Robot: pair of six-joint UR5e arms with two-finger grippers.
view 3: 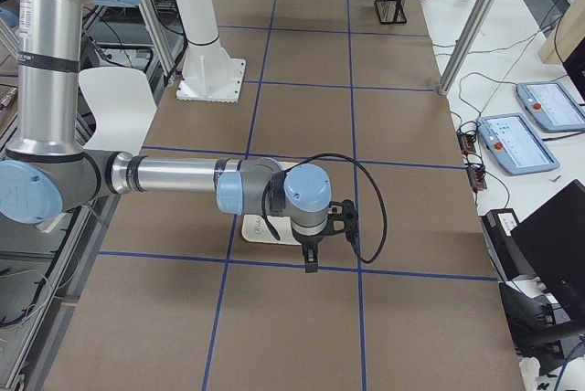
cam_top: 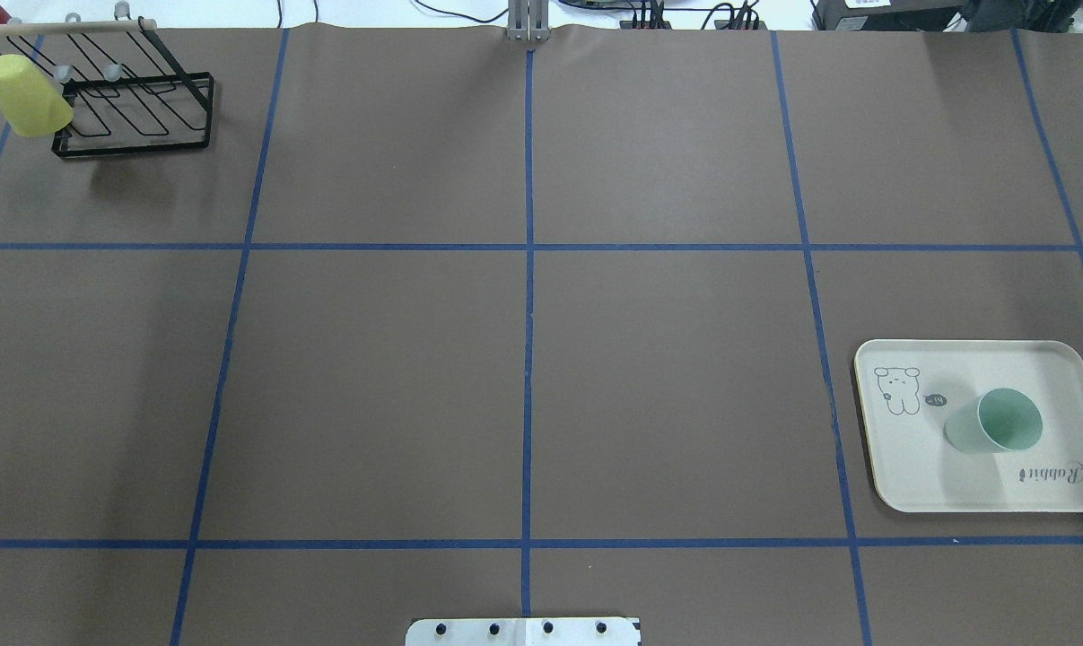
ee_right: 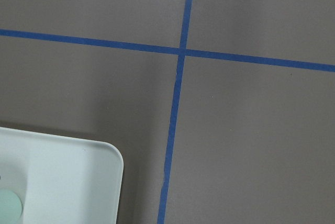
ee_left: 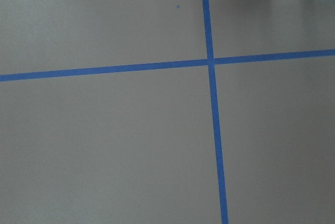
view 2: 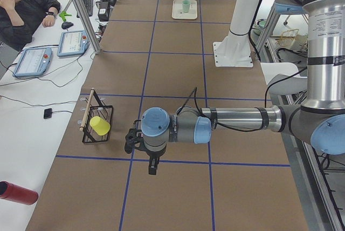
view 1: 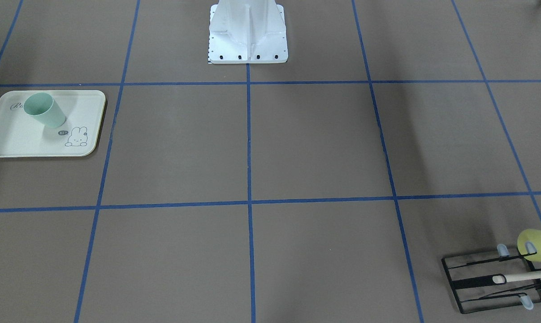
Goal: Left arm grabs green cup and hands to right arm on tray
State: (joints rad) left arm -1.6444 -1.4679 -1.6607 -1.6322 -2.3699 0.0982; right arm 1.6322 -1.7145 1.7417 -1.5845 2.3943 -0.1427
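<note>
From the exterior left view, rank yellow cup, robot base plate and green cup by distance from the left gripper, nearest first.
1. yellow cup, on the rack near the left gripper.
2. base plate, mid-table, robot's side.
3. green cup, on the far-end tray.

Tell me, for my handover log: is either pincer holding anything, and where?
Nothing is seen held: the green cup stands free on the tray, untouched by the left pincer and the right pincer.

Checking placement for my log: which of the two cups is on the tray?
The green cup, standing mouth up on the cream tray; the yellow cup hangs tilted on the black wire rack.
</note>
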